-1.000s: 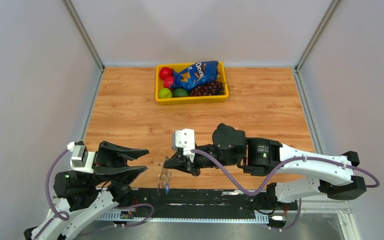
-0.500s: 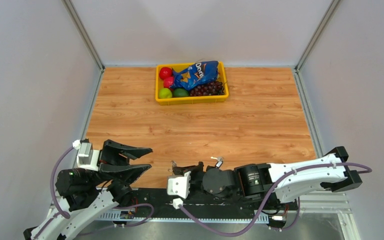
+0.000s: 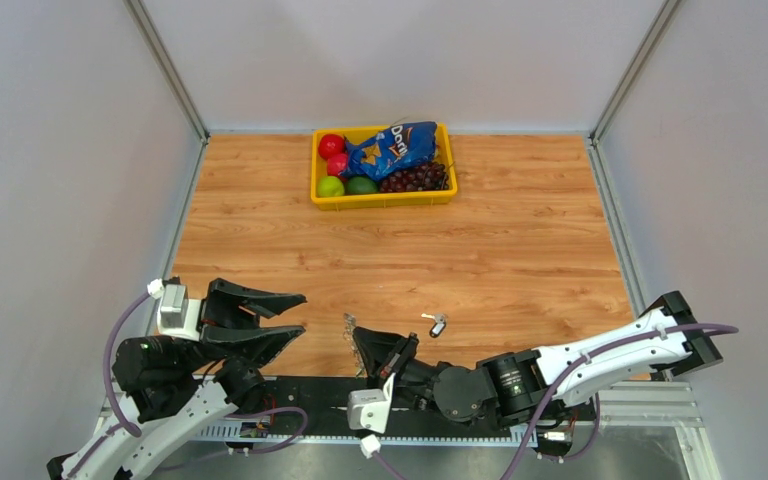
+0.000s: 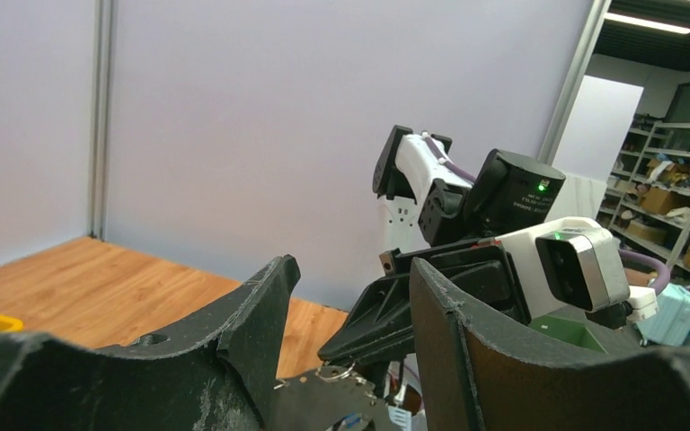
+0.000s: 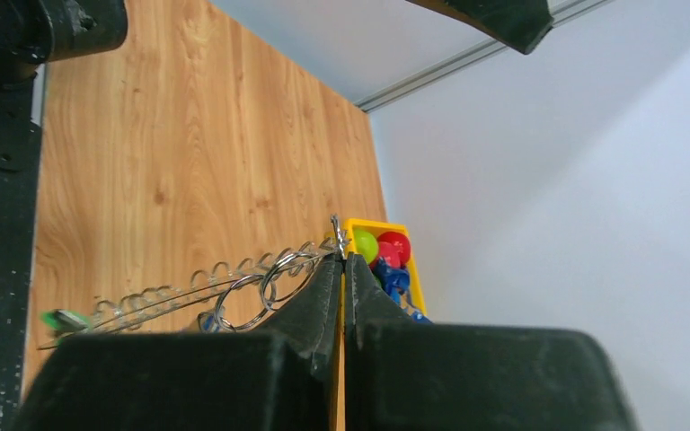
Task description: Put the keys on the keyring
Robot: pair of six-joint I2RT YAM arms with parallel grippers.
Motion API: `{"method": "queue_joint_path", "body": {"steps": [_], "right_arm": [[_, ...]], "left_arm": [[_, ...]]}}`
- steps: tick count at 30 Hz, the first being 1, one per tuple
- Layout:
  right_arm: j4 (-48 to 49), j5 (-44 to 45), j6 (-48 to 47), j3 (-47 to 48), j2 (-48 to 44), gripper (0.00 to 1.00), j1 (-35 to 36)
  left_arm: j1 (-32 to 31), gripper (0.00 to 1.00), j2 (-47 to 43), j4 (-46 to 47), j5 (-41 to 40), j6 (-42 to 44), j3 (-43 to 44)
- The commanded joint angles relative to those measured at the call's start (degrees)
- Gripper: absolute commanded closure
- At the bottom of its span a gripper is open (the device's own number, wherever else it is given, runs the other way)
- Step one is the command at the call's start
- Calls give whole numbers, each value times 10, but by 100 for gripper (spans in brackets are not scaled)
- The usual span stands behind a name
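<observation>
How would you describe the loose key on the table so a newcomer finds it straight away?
Start at the wooden table and go to its near edge, about midway along. The key lies alone on bare wood, just right of the right gripper. It is tiny and silvery, and unlike the keyring pinched in that gripper, nothing holds it.

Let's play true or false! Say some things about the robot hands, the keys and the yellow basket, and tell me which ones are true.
1. The right gripper is pinching the keyring. True.
2. The left gripper holds a key. False: it is open and holds nothing.
3. A key lies on the table. True.
4. The yellow basket is empty. False: fruit and a blue bag are inside.
</observation>
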Motion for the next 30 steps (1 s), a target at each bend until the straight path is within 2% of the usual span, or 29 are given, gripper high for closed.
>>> {"method": "queue_joint_path", "body": {"steps": [1, 12, 21, 26, 30], "right_arm": [[117, 22, -76, -26, -38, 100, 5], [111, 22, -17, -24, -72, 100, 6], [-74, 143, 252, 81, -108, 100, 5], [-183, 229, 414, 127, -131, 100, 5], [-265, 291, 538, 144, -153, 100, 4]], "left_arm": [[-1, 41, -6, -6, -7, 12, 4], [-1, 41, -3, 3, -13, 2, -8], [-1, 39, 31, -25, -52, -1, -2], [-1, 38, 79, -40, -66, -15, -9], [-1, 33, 117, -48, -69, -23, -29]]}}
